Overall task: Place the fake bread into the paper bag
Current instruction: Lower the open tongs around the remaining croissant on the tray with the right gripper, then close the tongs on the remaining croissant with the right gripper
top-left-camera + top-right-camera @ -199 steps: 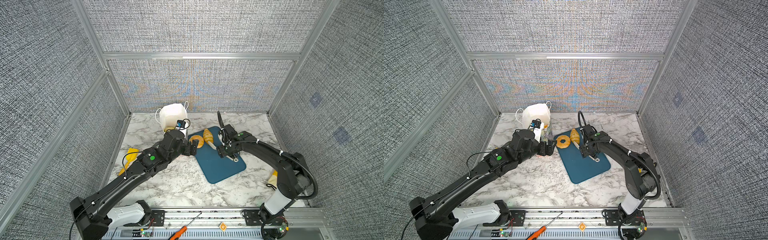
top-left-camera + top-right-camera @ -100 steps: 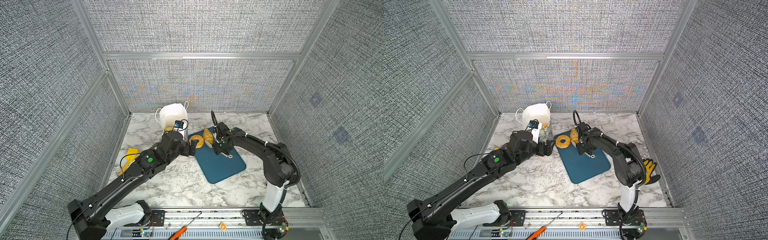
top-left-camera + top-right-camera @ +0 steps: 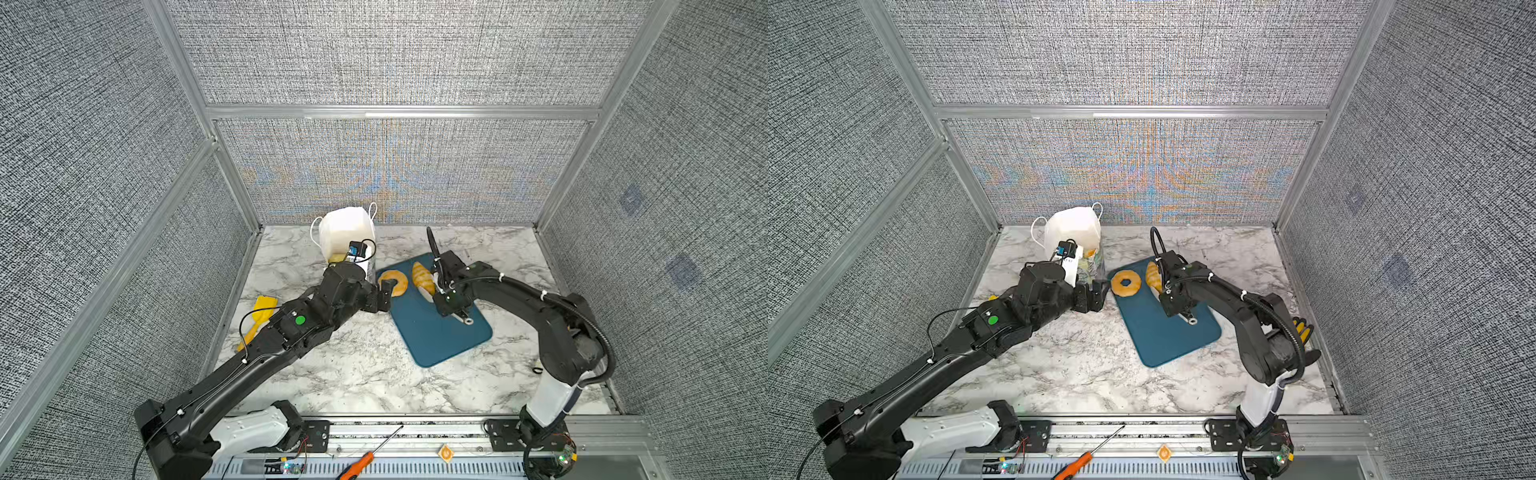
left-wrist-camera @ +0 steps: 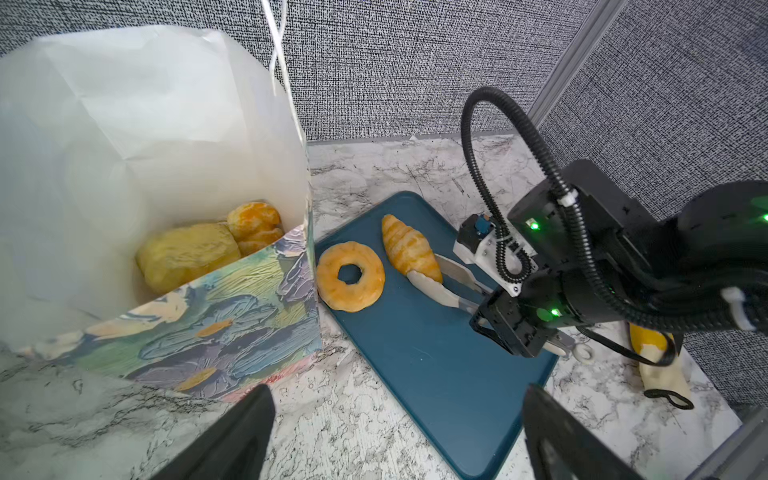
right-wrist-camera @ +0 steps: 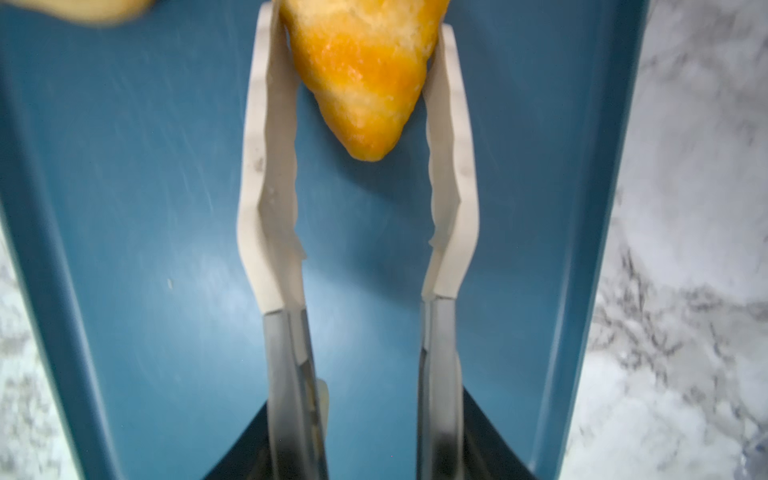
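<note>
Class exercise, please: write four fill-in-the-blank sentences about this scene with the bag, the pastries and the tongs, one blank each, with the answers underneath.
1. The tongs in the right gripper straddle one end of the ____.
2. On the tray, the pastry lying nearest the paper bag is the ring ____.
3. Looking into the bag, the left wrist view shows ____ pastries.
4. The left gripper has its jaws ____, holding nothing.

Answers: croissant; doughnut; two; open.

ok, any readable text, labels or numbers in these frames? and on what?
No legible text anywhere.
paper bag: floral print only, no lettering.
orange diamond tag: mark too small to read.
green dot: plain, no characters seen.
tongs: unmarked.
</note>
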`<state>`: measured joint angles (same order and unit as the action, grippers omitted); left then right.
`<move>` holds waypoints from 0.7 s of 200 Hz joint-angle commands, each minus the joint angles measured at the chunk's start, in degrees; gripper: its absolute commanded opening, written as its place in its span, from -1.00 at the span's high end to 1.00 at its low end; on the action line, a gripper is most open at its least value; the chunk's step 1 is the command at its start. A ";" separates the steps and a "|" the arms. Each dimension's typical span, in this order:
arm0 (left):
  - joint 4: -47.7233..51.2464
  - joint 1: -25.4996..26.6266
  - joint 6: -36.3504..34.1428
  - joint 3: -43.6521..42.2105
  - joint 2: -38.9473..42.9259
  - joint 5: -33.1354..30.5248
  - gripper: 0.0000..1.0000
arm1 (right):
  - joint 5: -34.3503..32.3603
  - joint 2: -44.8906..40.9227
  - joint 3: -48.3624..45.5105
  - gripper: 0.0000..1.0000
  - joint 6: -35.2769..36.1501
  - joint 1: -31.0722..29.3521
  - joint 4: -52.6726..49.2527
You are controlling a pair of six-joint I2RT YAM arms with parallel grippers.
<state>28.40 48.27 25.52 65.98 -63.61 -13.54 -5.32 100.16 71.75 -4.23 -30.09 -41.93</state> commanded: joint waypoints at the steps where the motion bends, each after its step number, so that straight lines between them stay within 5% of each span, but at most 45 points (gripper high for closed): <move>1: -0.12 -0.02 -0.12 -0.23 0.07 -0.29 -0.89 | 0.88 -4.02 -4.06 -0.02 2.58 0.01 -0.16; 49: -1.00 -0.02 -0.20 -0.25 -0.53 0.49 -0.89 | 0.04 -10.33 -9.40 -0.16 3.93 0.72 -0.87; 77: -1.07 -0.02 -0.21 -0.01 -0.81 0.87 -0.89 | -0.57 -10.33 -9.04 -0.48 2.77 0.97 -0.24; 140: -0.46 -0.01 0.06 -0.38 0.20 0.26 -0.89 | 2.22 -7.94 -6.71 -0.58 0.26 0.99 2.31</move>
<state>28.01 48.27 25.52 65.56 -63.92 -13.30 -4.01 91.24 64.27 -2.46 -29.02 -41.01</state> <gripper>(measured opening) 0.946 0.785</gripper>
